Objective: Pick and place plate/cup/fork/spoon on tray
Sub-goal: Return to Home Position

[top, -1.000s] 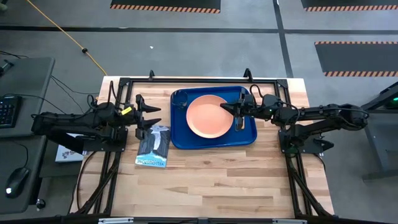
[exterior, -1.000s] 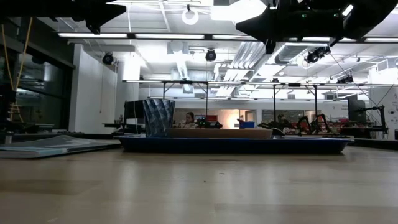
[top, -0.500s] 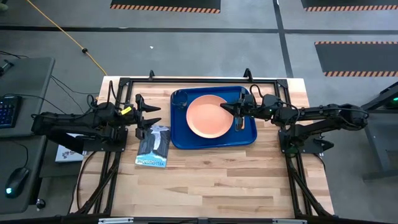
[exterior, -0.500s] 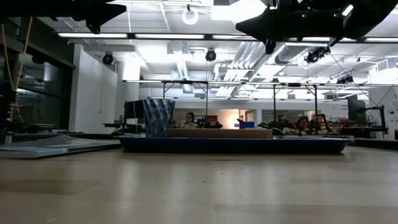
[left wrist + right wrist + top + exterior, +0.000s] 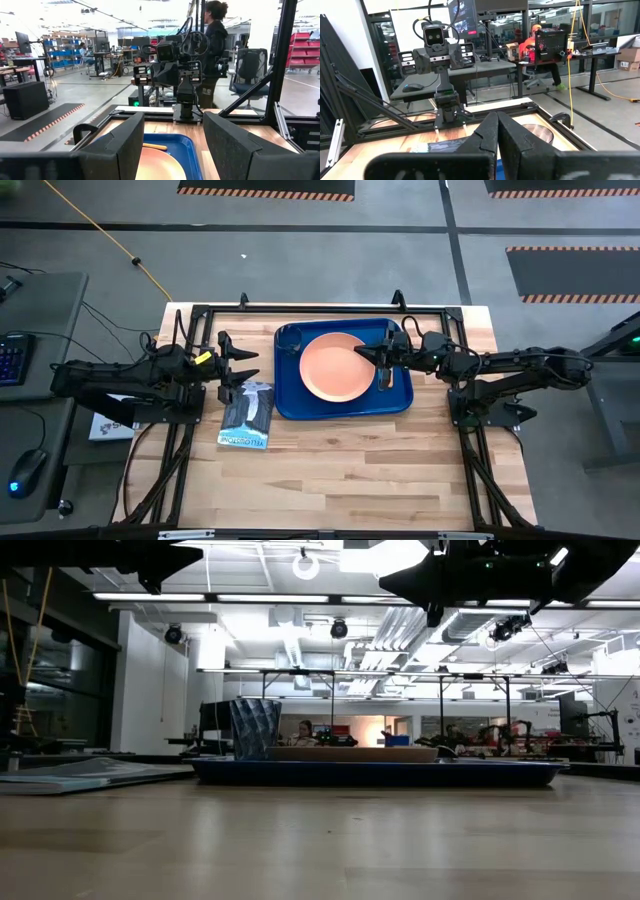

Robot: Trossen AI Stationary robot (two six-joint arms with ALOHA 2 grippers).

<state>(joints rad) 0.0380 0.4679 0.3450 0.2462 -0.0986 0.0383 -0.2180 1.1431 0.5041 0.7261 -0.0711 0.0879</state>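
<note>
The blue tray lies at the table's far middle. The salmon-orange plate rests flat in it. The dark see-through cup stands upright in the tray's far left corner and also shows in the low view. The spoon's orange handle lies on the tray right of the plate. I cannot make out the fork. My right gripper is shut and empty, raised over the plate's right edge. My left gripper is open and empty, left of the tray.
A dark packet with white print lies on the table left of the tray, near my left gripper. Bare wood fills the near half of the table. People show in the room beyond the table.
</note>
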